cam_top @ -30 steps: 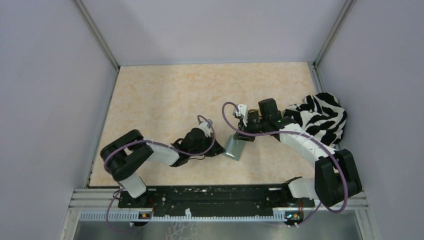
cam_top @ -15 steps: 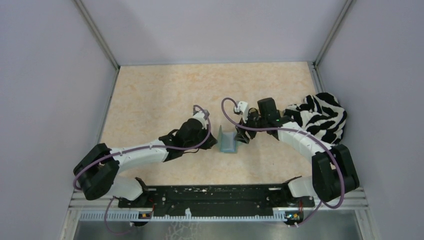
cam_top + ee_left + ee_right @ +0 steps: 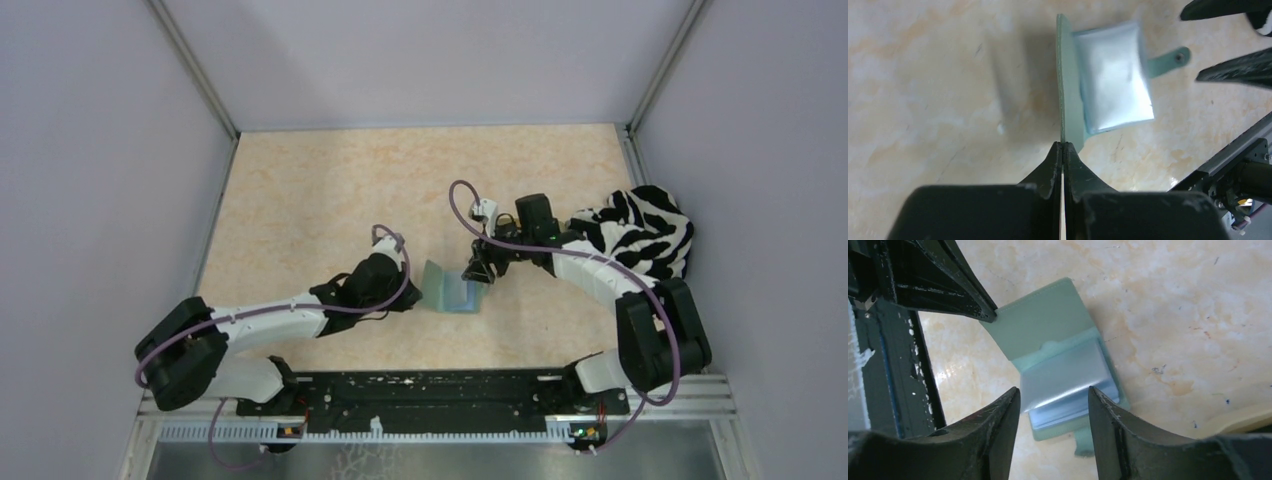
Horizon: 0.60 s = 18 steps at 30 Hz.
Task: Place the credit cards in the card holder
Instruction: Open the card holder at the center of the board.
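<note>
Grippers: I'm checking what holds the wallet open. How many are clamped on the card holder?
1. The left gripper is shut on the raised cover edge of the card holder. The right gripper is open over its pocket side, clamping nothing.

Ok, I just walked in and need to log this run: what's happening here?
The left gripper is pinched shut on the raised cover of the card holder, holding it open on the table. The right gripper hangs open above its clear sleeves, gripping nothing. No credit cards show in any view.
</note>
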Motion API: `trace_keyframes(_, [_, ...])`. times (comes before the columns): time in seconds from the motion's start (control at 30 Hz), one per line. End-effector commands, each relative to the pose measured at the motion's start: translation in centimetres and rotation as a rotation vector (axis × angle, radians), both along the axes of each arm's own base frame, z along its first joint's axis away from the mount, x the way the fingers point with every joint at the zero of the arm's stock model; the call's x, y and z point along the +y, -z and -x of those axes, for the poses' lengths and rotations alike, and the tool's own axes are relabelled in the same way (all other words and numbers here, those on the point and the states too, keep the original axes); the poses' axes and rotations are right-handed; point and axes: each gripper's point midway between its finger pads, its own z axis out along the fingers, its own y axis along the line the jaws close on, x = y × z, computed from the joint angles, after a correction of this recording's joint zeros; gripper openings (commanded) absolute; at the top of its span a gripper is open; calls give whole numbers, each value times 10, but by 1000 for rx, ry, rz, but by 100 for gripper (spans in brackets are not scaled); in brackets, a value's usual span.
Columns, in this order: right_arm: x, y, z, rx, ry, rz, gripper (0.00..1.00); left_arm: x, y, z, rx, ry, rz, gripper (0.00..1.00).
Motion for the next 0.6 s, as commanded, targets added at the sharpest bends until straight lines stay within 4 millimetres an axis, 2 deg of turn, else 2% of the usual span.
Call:
trace_keyframes(0.0, [13, -2, -4, 96, 10, -78, 47, 26, 12, 11, 47, -157, 108, 0])
trace_keyframes(0.13, [15, 14, -8, 150, 49, -37, 32, 36, 14, 17, 54, -190, 158, 0])
trace_keyframes(0.2, [15, 21, -10, 153, 65, -10, 29, 35, 11, 19, 49, -176, 172, 0])
trace_keyframes(0.3, [19, 22, -7, 159, 50, -1, 26, 34, 9, 18, 44, -173, 167, 0])
trace_keyframes(0.47, [19, 27, -5, 103, 22, 62, 15, 32, 3, 19, 33, -166, 204, 0])
trace_keyframes(0.57, [18, 17, -9, 60, 17, 70, 14, 31, -3, 19, 19, -161, 239, 0])
